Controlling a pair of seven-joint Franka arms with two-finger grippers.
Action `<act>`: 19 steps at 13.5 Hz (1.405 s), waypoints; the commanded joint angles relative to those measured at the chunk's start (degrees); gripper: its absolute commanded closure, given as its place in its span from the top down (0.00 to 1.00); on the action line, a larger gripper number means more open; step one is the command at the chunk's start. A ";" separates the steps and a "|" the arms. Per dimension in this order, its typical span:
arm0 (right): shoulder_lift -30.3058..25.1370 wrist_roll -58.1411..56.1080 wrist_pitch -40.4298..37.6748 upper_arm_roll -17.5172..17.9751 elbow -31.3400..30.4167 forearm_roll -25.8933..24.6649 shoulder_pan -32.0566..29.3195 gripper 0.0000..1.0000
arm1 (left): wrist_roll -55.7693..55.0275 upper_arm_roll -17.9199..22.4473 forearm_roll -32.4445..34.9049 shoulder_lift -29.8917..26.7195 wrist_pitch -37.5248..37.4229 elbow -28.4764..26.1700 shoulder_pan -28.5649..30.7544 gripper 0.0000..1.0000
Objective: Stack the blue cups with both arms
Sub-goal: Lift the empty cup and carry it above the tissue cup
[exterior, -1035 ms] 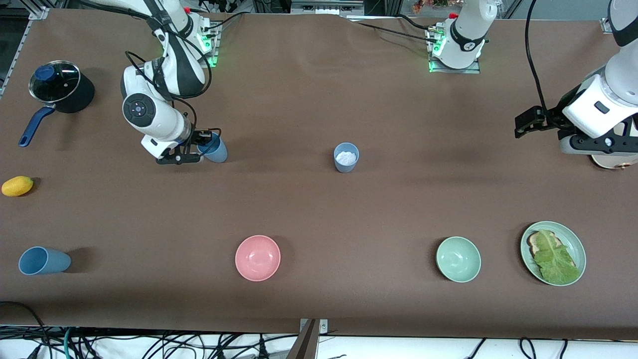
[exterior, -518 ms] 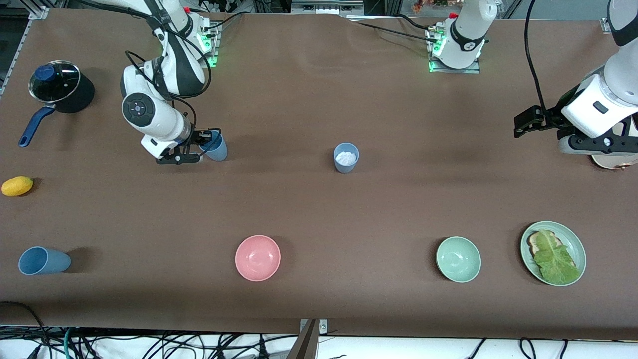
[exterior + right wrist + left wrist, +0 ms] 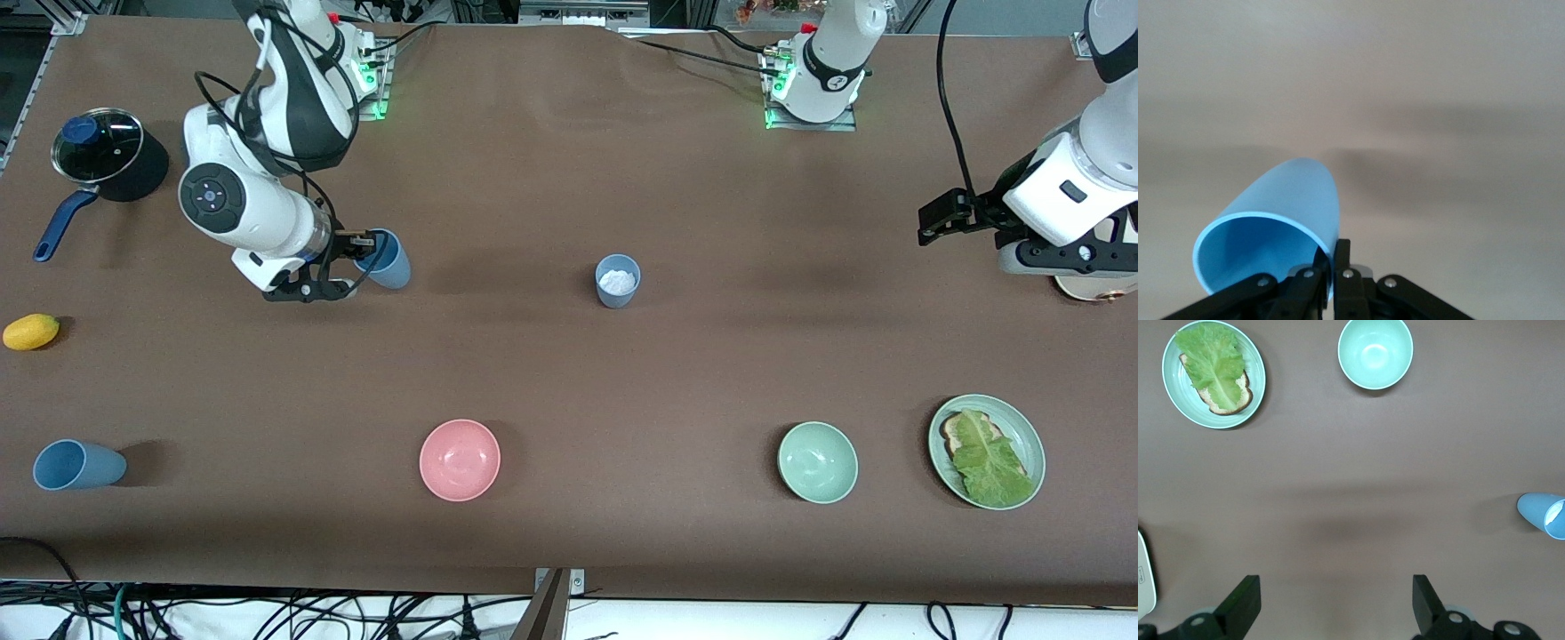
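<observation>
My right gripper point(image 3: 358, 255) is shut on the rim of a bright blue cup point(image 3: 384, 259), one finger inside and one outside. In the right wrist view this cup point(image 3: 1281, 220) hangs tilted from the right gripper point(image 3: 1332, 259), with its shadow on the table below. A grey-blue cup point(image 3: 617, 280) with something white inside stands upright mid-table. Another blue cup point(image 3: 77, 465) stands upright near the front edge at the right arm's end. My left gripper point(image 3: 933, 222) waits open and empty at the left arm's end; the left wrist view shows that gripper point(image 3: 1335, 590) over bare table.
A dark pot with a blue handle point(image 3: 107, 160) and a yellow fruit point(image 3: 31, 332) lie at the right arm's end. Near the front edge are a pink bowl point(image 3: 460, 460), a green bowl point(image 3: 817, 462) and a green plate point(image 3: 1024, 420) of toast and lettuce.
The right arm has risen and swung toward its end of the table, tipping the bright blue cup in its grip. The left arm has not moved.
</observation>
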 commanded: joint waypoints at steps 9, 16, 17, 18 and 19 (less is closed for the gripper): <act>24.88 48.65 -10.18 -0.02 47.25 6.11 24.92 0.00 | 0.13 0.10 1.25 -1.06 -0.42 -0.74 0.30 1.00; 28.68 55.81 -3.05 -0.20 47.63 3.30 31.61 0.00 | 0.13 0.01 1.25 -1.06 -0.42 -0.65 0.21 1.00; 28.51 55.81 -3.49 -0.20 46.93 2.94 31.62 0.00 | 0.04 -0.08 1.25 -1.06 -0.42 -0.65 0.21 1.00; 28.33 55.72 -3.66 -0.20 46.14 2.94 31.62 0.00 | 0.04 -0.08 1.25 -1.06 -0.42 -0.65 0.21 1.00; 28.24 55.55 -3.75 -0.20 45.61 2.85 31.62 0.00 | 0.13 -0.08 1.25 -1.06 -0.42 -0.65 0.21 1.00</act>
